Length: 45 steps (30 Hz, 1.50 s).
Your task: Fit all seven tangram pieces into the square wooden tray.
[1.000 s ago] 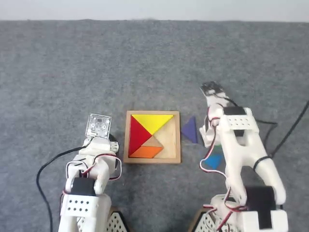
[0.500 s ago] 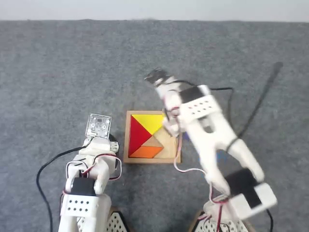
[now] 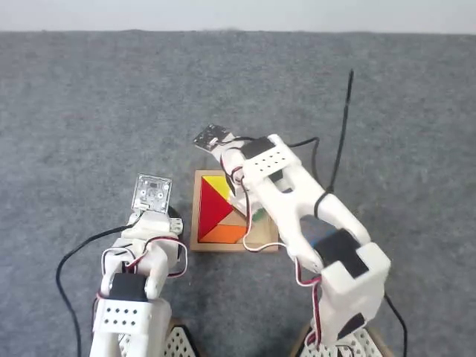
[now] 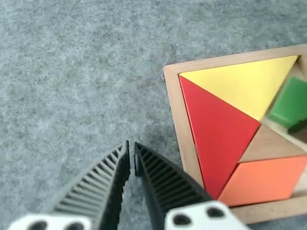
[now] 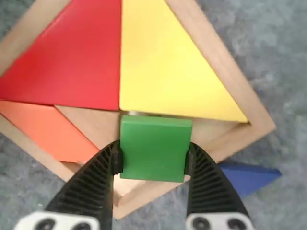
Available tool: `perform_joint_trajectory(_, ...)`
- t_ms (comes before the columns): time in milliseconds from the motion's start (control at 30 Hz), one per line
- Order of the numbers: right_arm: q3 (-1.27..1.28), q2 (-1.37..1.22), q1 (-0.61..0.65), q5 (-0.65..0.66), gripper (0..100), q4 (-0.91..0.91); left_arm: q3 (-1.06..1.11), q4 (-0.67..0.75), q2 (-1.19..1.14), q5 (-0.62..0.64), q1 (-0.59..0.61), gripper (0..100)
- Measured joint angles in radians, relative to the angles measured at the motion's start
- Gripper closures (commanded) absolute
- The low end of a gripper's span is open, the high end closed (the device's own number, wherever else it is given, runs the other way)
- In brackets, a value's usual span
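Observation:
The square wooden tray (image 3: 195, 223) lies mid-table with a yellow triangle (image 5: 165, 62), a red triangle (image 5: 72, 62) and an orange piece (image 5: 43, 129) in it. My right gripper (image 5: 152, 158) is shut on a green square (image 5: 154, 147) and holds it just above the tray's bare wood below the yellow triangle. From overhead the right arm covers the tray's right half, and the green square (image 3: 258, 216) peeks out beneath it. My left gripper (image 4: 130, 146) is shut and empty over the carpet, left of the tray (image 4: 182, 139).
A blue piece (image 5: 247, 175) lies on the grey carpet just outside the tray's corner. The right arm's cable (image 3: 338, 141) arcs over the table behind the tray. Open carpet stretches to the left and far side.
The right arm swung left from beside the purple triangle to above the tray, carrying the green square. The left arm stayed still.

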State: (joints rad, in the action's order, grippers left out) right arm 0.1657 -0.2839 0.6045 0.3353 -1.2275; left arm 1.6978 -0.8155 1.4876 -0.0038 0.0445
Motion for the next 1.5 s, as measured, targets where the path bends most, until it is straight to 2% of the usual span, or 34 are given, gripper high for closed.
perform_joint_trajectory(400,-0.011,-0.021,0.008,0.0,92.2,0.0,0.0,0.0,0.0,0.0,0.0,99)
perform_joint_trajectory(633,-0.012,-0.021,0.008,-0.002,76.0,0.006,0.0,0.0,0.0,0.0,0.0,99)
perform_joint_trajectory(1100,-0.021,-0.012,0.011,0.0,76.3,0.009,0.0,0.0,0.0,0.0,0.0,99)
perform_joint_trajectory(1300,0.032,0.183,0.0,0.0,76.4,0.009,0.0,0.0,0.0,0.0,0.0,99)
perform_joint_trajectory(1500,0.193,0.296,-0.086,0.0,78.7,0.095,0.0,0.0,0.0,0.0,0.0,99)
